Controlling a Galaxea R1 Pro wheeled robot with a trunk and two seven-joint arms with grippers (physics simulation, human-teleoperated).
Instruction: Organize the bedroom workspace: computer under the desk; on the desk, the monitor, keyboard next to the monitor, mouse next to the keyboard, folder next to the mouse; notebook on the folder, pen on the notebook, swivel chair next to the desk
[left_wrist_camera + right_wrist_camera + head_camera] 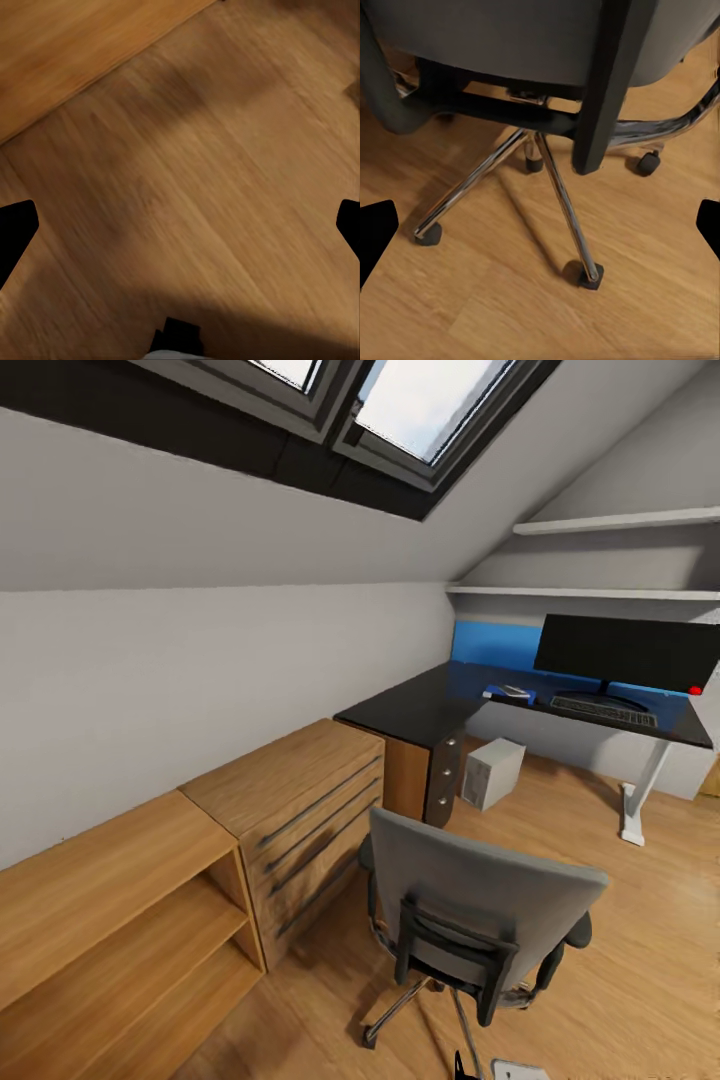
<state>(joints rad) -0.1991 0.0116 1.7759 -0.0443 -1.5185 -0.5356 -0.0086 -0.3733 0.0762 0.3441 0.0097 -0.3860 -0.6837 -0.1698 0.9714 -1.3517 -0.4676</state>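
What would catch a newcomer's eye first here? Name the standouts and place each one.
The grey swivel chair stands nearest, its back to the camera, on the wooden floor away from the desk. Beyond it, the black desk fills the far corner, carrying the wide monitor with the keyboard in front. The light grey computer sits on the floor under the desk, and a skylight is overhead.

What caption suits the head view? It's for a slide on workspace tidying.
Attic bedroom: swivel chair stands back from the desk, which carries the monitor and keyboard; computer underneath.
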